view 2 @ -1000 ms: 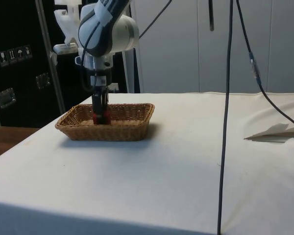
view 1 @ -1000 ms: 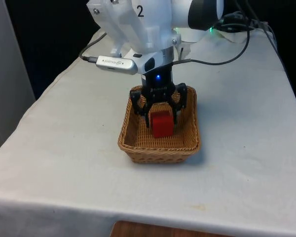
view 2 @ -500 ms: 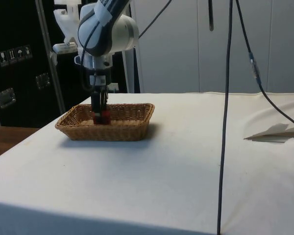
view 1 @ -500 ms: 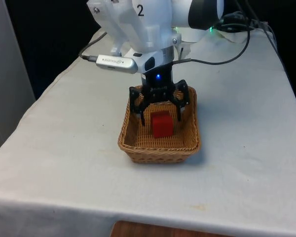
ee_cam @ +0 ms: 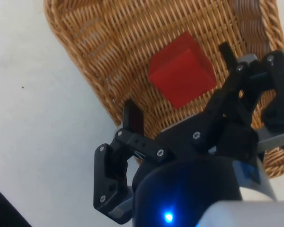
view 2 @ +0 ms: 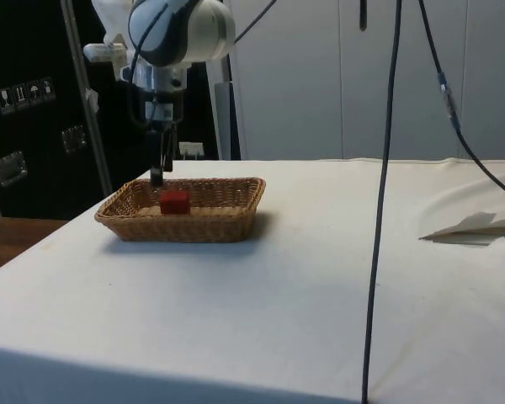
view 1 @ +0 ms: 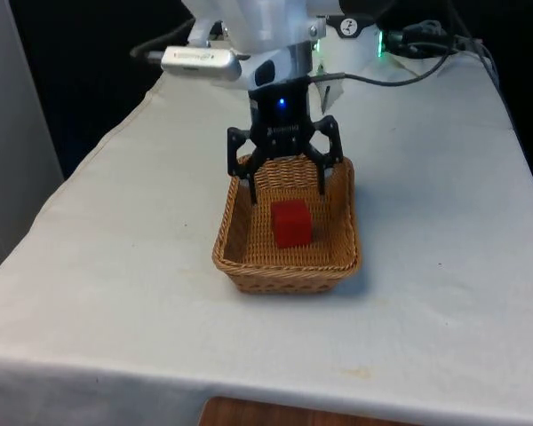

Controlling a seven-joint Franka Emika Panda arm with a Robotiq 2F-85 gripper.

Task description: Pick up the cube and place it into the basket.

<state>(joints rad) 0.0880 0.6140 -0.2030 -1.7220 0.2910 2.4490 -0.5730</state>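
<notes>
The red cube [view 1: 291,222] rests on the floor of the wicker basket [view 1: 237,266], free of the fingers. From the side, the cube [view 2: 174,201] sits low inside the basket [view 2: 227,220]. My gripper [view 1: 284,188] hangs open above the basket, its tips just over the rim and clear of the cube. In the wrist view the cube [ee_cam: 181,75] lies on the weave [ee_cam: 109,42] between and below the two spread fingers of the gripper [ee_cam: 180,90].
The basket stands mid-table on the white cloth [view 1: 115,266]. Black cables [view 2: 385,168] hang in front of the side camera. Cables [view 1: 426,71] also trail across the table's far end near the robot's base.
The fingers opened and let go of the cube, which stayed in the basket. The gripper then rose straight up, from around the cube to above the rim.
</notes>
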